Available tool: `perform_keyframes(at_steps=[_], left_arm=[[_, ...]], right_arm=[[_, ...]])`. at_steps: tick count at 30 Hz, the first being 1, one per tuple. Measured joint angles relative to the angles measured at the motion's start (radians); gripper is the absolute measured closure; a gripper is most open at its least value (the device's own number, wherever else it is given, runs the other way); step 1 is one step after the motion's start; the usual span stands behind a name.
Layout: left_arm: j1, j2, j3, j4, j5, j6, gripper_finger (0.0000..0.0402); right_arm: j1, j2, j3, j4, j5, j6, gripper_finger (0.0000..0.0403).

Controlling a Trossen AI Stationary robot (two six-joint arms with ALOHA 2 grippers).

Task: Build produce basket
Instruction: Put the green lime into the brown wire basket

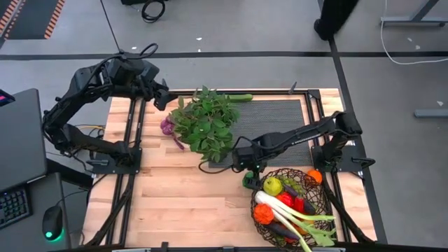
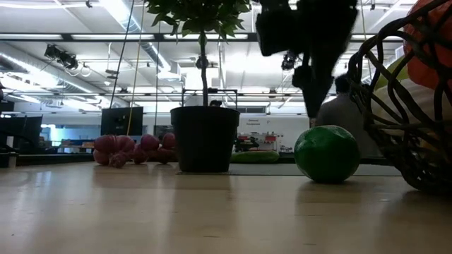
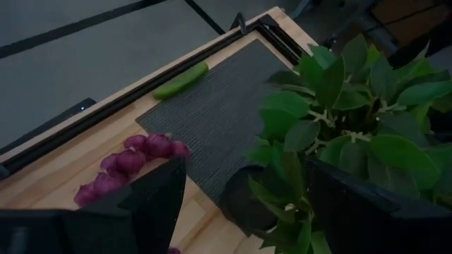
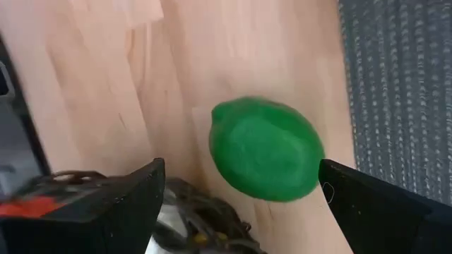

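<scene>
The dark wire basket [image 1: 318, 222] sits at the near right of the table and holds a green apple, a leek, a red chili and other produce. A green lime [image 4: 265, 149] lies on the wood just outside the basket's far-left rim [image 1: 250, 181]. My right gripper [image 1: 245, 166] hangs open a little above the lime, fingers pointing down on either side of it, touching nothing. My left gripper [image 1: 162, 94] waits open, high over the far left. Red onions [image 3: 131, 164] lie by the plant's left side, and a cucumber [image 3: 181, 80] lies at the mat's far edge.
A leafy potted plant [image 1: 206, 122] stands mid-table on the left edge of the black ribbed mat [image 1: 280, 115]. An orange tomato [image 1: 314, 176] sits at the basket's far-right rim. Bare wood lies at the near left [image 1: 182, 210]. A person shows in the room beyond [image 2: 345, 106].
</scene>
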Motion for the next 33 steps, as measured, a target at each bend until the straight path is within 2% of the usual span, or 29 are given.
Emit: perform_keyframes(at_steps=[8,17,27,33], left_arm=[[0.0,-0.001,0.0,-0.036,0.0,-0.001,0.0113],[0.0,-0.001,0.0,-0.038,0.001,-0.008,0.0113],[0.0,-0.001,0.0,-0.037,0.001,-0.008,0.0113],[0.0,-0.001,0.0,-0.036,0.0,-0.009,0.0113]], right_arm=[[-0.007,0.085,0.002,-0.006,0.011,-0.069,0.0028],[-0.021,0.156,0.007,-0.013,-0.047,-0.064,0.0032],[-0.038,0.159,0.012,-0.033,-0.057,-0.061,0.0085],[-0.062,0.162,0.111,-0.136,-0.052,-0.063,0.0112]])
